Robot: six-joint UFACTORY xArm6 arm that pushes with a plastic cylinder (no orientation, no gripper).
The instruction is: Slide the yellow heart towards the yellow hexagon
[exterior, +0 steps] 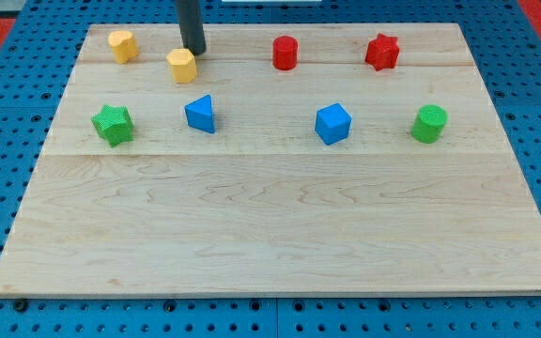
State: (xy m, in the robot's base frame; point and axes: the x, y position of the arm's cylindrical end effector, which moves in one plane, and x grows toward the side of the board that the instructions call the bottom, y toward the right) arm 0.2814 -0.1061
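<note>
Two yellow blocks lie near the view's top left. One yellow block is furthest left and has a rounded, lobed outline, like the heart. The other yellow block lies to its right and a little lower and looks faceted, like the hexagon. The two are about one block's width apart. My tip stands on the board just above and to the right of the faceted yellow block, very close to it or touching its upper right edge. The dark rod rises from there out of the view's top.
A red cylinder and a red star lie along the top row. A green star, a blue triangular block, a blue cube and a green cylinder form a middle row. The wooden board ends at blue pegboard.
</note>
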